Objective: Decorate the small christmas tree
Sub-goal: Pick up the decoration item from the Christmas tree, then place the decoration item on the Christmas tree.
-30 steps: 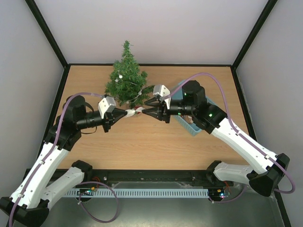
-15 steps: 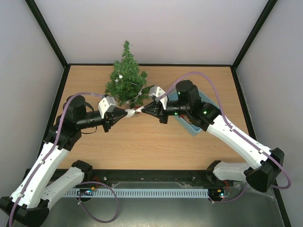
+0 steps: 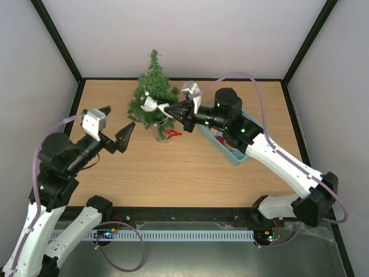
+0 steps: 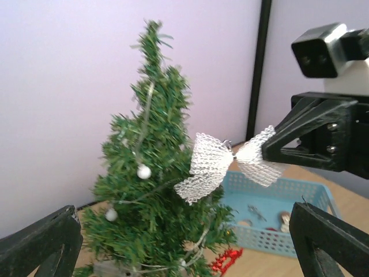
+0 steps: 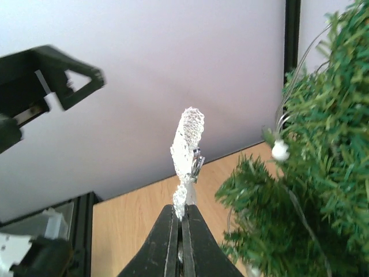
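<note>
My left fingers (image 3: 124, 134) are standing spread wide with nothing between them, hovering over the left part of the table (image 3: 190, 173). They are pointing toward the small christmas tree (image 3: 154, 92) and are apart from it. In my left wrist view the tree is standing upright ahead of them, framed between the two finger ends, with small white balls (image 4: 143, 171) hanging in its branches.

The tree is standing at the back of the table, a little left of centre, near the rear wall. A red ornament (image 3: 170, 133) is lying at its foot.

Just right of the tree's middle branches, a white mesh bow (image 4: 225, 164) is hanging in the air. My right fingers (image 3: 168, 108) are pinching it, pressed tight together on one loop, so the knot and the other loop are sticking out past their tips toward the tree. From the left wrist the free loop is overlapping the needles; I cannot tell whether it is touching them. From my right wrist the tree is filling the right side, just beside the fingertips.

Farther right, a light blue basket (image 4: 288, 231) is sitting on the table under my right arm, with a few small things inside that are too small to name.
</note>
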`<action>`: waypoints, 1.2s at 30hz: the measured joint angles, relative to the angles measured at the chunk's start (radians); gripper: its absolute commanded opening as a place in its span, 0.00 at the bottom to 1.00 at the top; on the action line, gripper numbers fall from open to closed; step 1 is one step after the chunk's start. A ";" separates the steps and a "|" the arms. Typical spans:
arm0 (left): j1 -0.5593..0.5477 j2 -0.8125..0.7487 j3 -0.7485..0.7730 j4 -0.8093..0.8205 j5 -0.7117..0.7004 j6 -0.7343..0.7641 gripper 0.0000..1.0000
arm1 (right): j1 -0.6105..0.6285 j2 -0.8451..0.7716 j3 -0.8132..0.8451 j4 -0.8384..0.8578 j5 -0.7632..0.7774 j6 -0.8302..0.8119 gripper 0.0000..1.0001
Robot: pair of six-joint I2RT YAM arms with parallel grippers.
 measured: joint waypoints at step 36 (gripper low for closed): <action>0.000 0.078 -0.114 0.032 -0.236 -0.145 0.97 | -0.084 0.286 0.288 -0.175 0.090 0.113 0.02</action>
